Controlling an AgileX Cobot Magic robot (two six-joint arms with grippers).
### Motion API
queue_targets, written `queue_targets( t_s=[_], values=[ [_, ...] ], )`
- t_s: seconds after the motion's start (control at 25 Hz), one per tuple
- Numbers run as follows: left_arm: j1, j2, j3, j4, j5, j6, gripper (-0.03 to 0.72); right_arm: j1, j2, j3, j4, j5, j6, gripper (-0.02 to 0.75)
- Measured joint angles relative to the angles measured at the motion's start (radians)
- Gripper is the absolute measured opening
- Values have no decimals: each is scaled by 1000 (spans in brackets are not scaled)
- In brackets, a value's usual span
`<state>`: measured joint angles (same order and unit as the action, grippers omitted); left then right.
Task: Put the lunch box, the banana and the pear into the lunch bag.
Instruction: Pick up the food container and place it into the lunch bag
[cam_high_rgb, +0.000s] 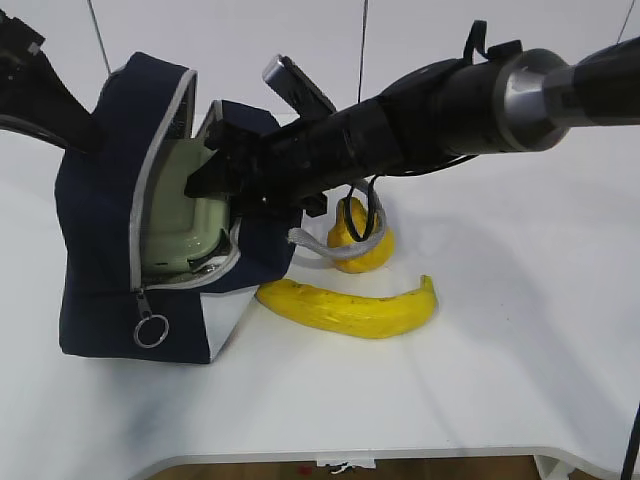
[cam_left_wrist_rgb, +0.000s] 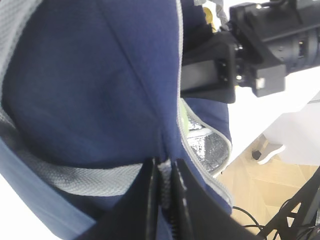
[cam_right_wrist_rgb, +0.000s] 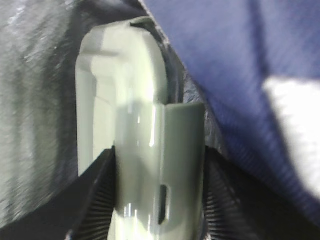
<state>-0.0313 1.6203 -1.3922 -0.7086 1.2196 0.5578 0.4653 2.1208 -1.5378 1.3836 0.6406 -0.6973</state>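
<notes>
Wrist views: the lunch box (cam_right_wrist_rgb: 140, 165) is clamped across its stiff, smooth sides by the right pincer (cam_right_wrist_rgb: 150, 200); the lunch bag (cam_left_wrist_rgb: 100, 90) rim is pinched shut in the left pincer (cam_left_wrist_rgb: 162, 200); slipping is judged likely.

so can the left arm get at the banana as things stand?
Probably not: the left gripper is shut on the lunch bag edge, and the bag stands between it and the banana.
</notes>
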Motion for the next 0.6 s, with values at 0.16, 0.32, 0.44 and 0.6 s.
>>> queue_targets(
  t_s=[0.16, 0.32, 0.44, 0.6],
  values=[
    [0, 1, 0, 2, 0, 1, 17, 1, 15, -20, -6, -14, 0, 370],
    [0, 2, 0, 5, 0, 1, 17, 1, 44, -44, -8, -21, 0, 370],
    [0, 2, 0, 32, 0, 1, 17, 1, 76, -63, -6, -21, 0, 370],
    [0, 2, 0, 61, 0, 1, 17, 1, 104, -80, -2, -22, 0, 370]
  ],
)
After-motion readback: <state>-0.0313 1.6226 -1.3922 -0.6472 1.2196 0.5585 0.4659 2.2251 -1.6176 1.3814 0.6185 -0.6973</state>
